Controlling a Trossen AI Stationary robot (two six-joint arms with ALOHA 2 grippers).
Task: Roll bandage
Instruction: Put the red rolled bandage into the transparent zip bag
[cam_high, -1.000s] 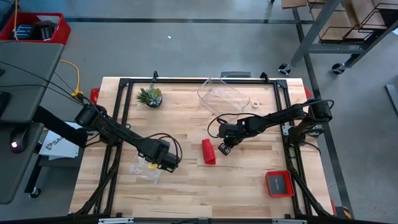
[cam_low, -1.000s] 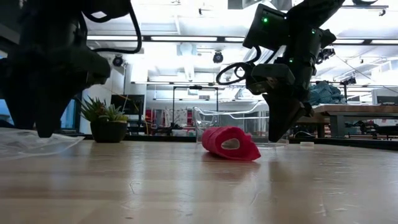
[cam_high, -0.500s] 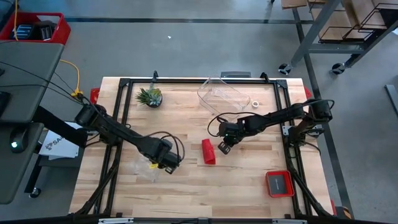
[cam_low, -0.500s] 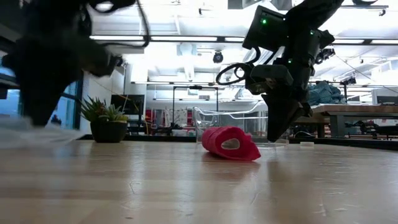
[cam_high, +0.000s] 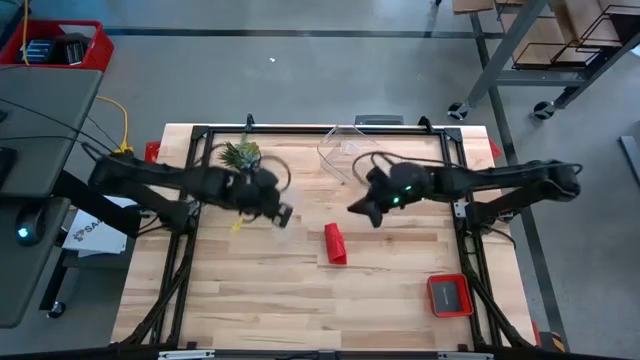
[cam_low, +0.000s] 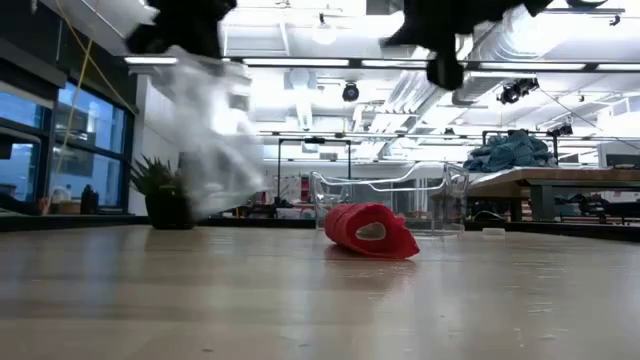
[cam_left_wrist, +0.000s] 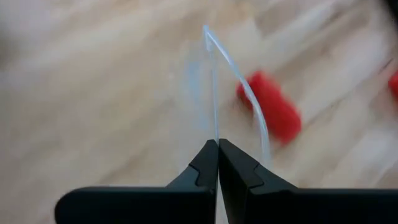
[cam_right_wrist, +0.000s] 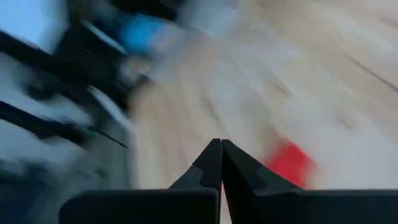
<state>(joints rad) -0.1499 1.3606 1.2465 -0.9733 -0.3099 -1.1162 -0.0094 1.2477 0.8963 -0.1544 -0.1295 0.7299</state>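
The bandage is a red, loosely rolled bundle lying on its side near the middle of the wooden table; it also shows in the low view and in both wrist views. My left gripper is raised to its left and shut on a clear plastic bag. My right gripper hangs shut above the table, just beyond the bandage and a little to its right, with nothing in it. My left gripper pinches a thin edge of the clear plastic bag between its two fingertips. The bag hangs slack below the gripper, lifted off the table in the low view. One layer or several, I cannot tell.
A clear plastic box stands at the far middle of the table, with a small potted plant to its left. A small red square tray sits near the front right corner. Black frame rails run along the table's sides.
My left gripper has shut on the plastic bag, then swung up and toward the far edge, lifting the bag off the table's near left. My right gripper, shut throughout, has risen away from the bandage. The bandage has stayed where it was.
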